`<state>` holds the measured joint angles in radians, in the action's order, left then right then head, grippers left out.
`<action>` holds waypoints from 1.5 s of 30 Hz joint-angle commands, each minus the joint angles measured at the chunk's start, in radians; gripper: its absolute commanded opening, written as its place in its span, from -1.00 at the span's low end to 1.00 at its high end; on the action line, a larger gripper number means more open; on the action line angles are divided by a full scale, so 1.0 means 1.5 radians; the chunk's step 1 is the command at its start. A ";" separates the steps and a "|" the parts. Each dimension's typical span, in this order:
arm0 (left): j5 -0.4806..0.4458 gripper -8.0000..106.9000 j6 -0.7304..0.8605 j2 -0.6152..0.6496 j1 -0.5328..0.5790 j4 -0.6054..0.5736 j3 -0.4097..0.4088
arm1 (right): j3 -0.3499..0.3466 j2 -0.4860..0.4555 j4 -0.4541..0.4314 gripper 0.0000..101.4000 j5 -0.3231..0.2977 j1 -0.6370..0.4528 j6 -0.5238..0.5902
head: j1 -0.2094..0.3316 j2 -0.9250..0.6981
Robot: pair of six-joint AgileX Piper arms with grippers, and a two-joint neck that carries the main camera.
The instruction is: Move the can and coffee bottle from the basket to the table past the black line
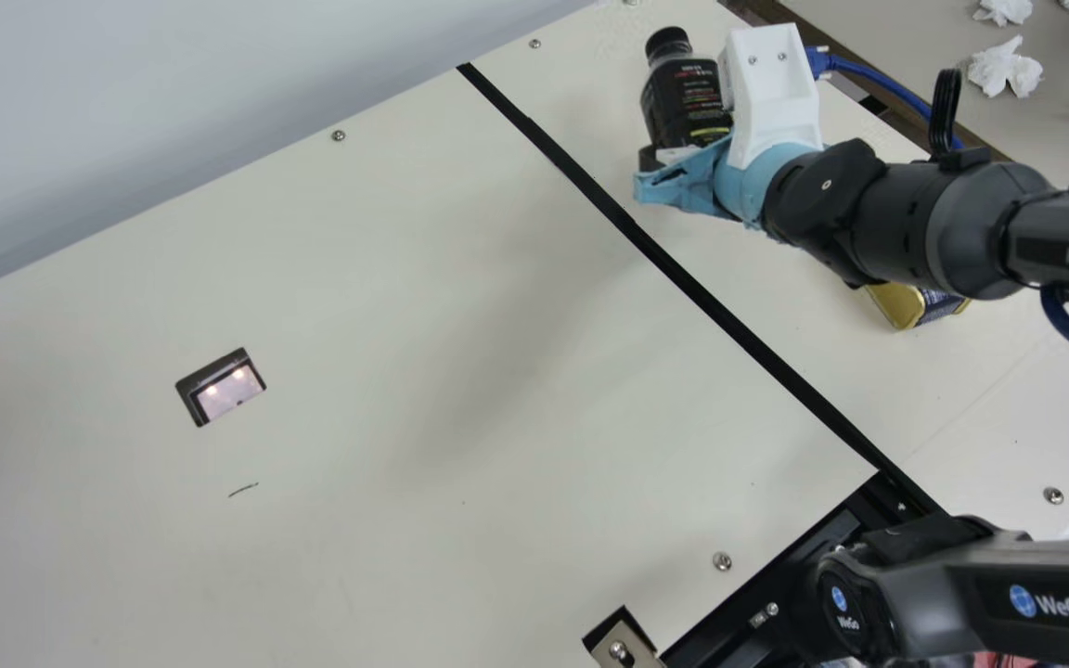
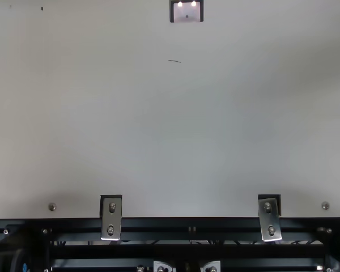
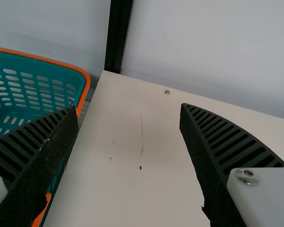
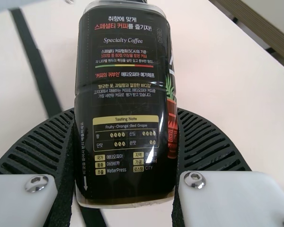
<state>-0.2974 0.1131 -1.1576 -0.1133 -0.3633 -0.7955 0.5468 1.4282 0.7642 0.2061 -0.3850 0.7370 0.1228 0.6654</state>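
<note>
Bottle (image 1: 686,102): pinched in right tool (image 4: 125,113), past black line (image 1: 729,320); base contact unclear, lowering or release judged next.
Can (image 1: 898,304): tabletop (image 1: 386,297), past line too.
Left tool (image 3: 127,111): spread, holding nothing.

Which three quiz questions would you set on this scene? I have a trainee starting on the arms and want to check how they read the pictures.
1. True or false: the left gripper is open.
2. Fill in: the right gripper is closed on the ____.
3. In the main view, where is the gold-and-navy metal can relative to the straight black line?
A) to its left
B) to its right
C) lying across it

Key: 1 true; 2 black-labelled plastic coffee bottle; 3 B
</note>
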 commanded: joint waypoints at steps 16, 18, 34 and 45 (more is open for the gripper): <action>0.000 0.71 0.000 0.000 0.000 0.000 0.000 | -0.016 0.045 0.159 -1.00 0.058 0.001 0.202 | 0.010 0.011; 0.000 0.71 0.000 0.000 0.000 0.000 0.000 | -0.017 0.045 0.180 -0.79 0.064 0.007 0.219 | 0.010 0.011; 0.000 0.71 0.000 0.000 0.000 0.000 0.000 | -0.012 -0.029 0.389 1.00 0.129 0.079 0.394 | 0.010 0.011; 0.000 0.71 0.000 0.000 0.000 0.000 0.000 | 0.037 -0.112 0.587 1.00 0.161 0.177 0.563 | 0.011 -0.019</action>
<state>-0.2974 0.1131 -1.1576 -0.1133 -0.3633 -0.7955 0.5931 1.2712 1.5656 0.4539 -0.1458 1.5234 0.1228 0.6500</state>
